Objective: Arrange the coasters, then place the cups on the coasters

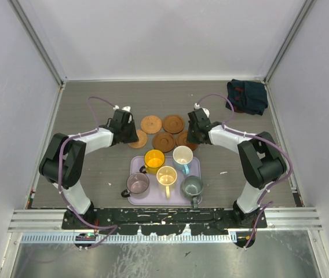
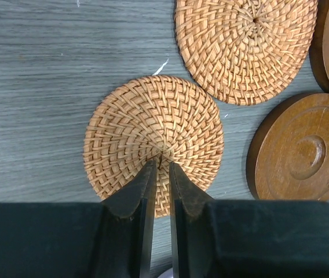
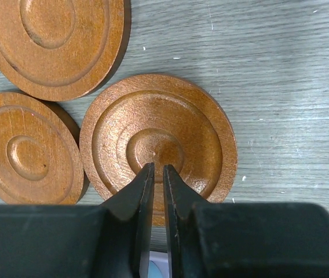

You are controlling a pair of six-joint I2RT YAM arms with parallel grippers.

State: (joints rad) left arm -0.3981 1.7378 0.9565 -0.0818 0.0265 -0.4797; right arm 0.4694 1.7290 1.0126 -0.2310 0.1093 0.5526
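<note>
We are favouring light pressure: closed left tool (image 2: pixel 160 164) over the round woven-straw coaster (image 2: pixel 153 121), closed right tool (image 3: pixel 157 167) over the round brown wooden coaster (image 3: pixel 158 119), spreading toward nine and three o'clock.

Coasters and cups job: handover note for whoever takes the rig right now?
Left tool: shut, tips at the centre of a woven coaster.
Right tool: shut, tips at the centre of a wooden coaster.
Coasters: all five bunched together behind the tray, not spread out.
Cups: all five on the tray, none on a coaster.
Done: nothing finished.
Left: spread the coasters, then set one cup on each.
</note>
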